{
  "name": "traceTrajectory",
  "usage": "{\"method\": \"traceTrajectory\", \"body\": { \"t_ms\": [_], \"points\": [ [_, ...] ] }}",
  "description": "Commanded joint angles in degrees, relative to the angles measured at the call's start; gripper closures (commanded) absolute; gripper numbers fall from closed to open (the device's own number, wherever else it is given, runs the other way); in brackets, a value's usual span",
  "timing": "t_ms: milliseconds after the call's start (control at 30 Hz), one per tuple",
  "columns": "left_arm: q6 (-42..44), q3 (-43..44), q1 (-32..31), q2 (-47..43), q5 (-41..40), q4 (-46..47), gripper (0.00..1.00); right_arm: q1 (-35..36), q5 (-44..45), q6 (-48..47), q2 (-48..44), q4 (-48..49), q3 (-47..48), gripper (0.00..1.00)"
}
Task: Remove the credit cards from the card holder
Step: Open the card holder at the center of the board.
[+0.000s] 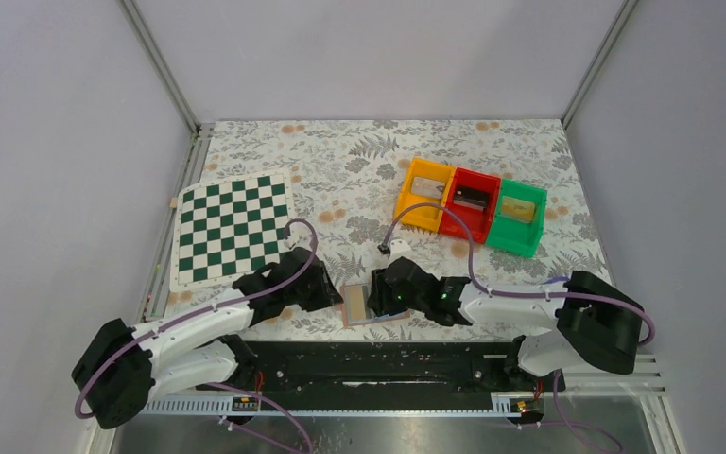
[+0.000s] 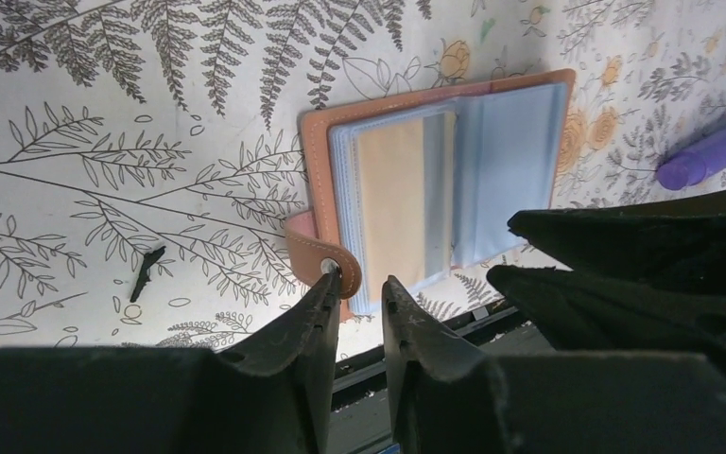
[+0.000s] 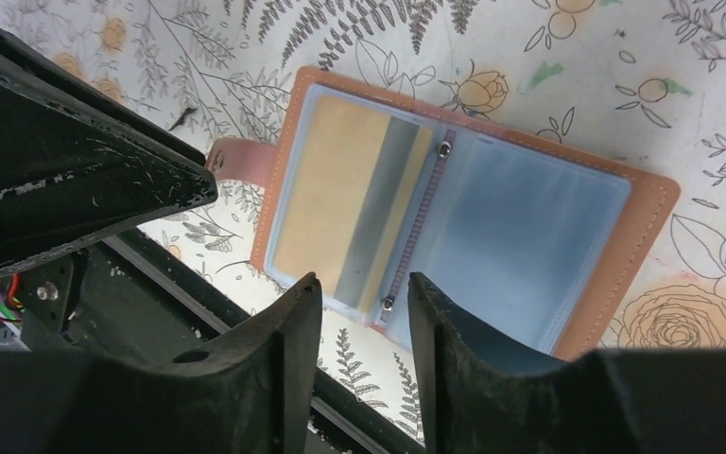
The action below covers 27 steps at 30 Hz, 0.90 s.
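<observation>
- Top external: the card holder (image 1: 357, 307) lies open and flat on the floral bench (image 1: 340, 170), close to the near edge and between the two arms.
- The left gripper (image 1: 334, 295) sits just beside the holder's left edge, and the right gripper (image 1: 380, 295) is over its right part.
- A green-and-white chessboard (image 1: 232, 230) lies well apart at the far left. Orange (image 1: 425, 192), red (image 1: 471, 203) and green (image 1: 518, 218) bins stand in a row at the far right; I cannot tell what is in them.
- Left wrist: the left gripper's jaws are only a narrow gap apart, with nothing clamped between them.
- One fingertip (image 2: 326, 284) is right at the snap strap (image 2: 317, 251). The corner of a pale sleeve shows through the gap; I cannot tell whether it touches the fingers.
- One yellowish credit card (image 2: 402, 199) with a grey stripe sits inside the left-hand sleeve.
- A purple cable (image 2: 709, 151) crosses the right edge, and a small black fragment (image 2: 146, 272) lies on the bench.
- Right wrist: the right gripper's jaws are spread and hold nothing. They are poised over the holder's near edge at the spine.
- The right-hand sleeve (image 3: 520, 227) looks bluish and cloudy, so I cannot read its contents.
</observation>
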Motion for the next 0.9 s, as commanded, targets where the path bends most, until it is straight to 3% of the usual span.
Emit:
{"method": "traceTrajectory", "body": {
  "t_ms": [0,400,633,867],
  "points": [
    [-0.30,0.33,0.29,3.46,1.76,5.28,0.78,-0.29,-0.24,-0.01,3.61,0.68,2.89,0.51],
    [-2.35,-0.97,1.54,2.78,-1.85,0.38,0.86,4.01,11.61,-0.65,9.46,-11.20,11.87,0.48],
    [-1.93,-2.38,2.30,2.19,-1.85,-0.14,0.91,6.74,14.85,1.29,12.85,-15.40,16.12,0.27],
    [-2.81,-5.91,2.68,1.31,-0.29,1.73,0.96,8.21,16.33,2.59,16.04,-15.73,18.15,0.19]
  ]
}}
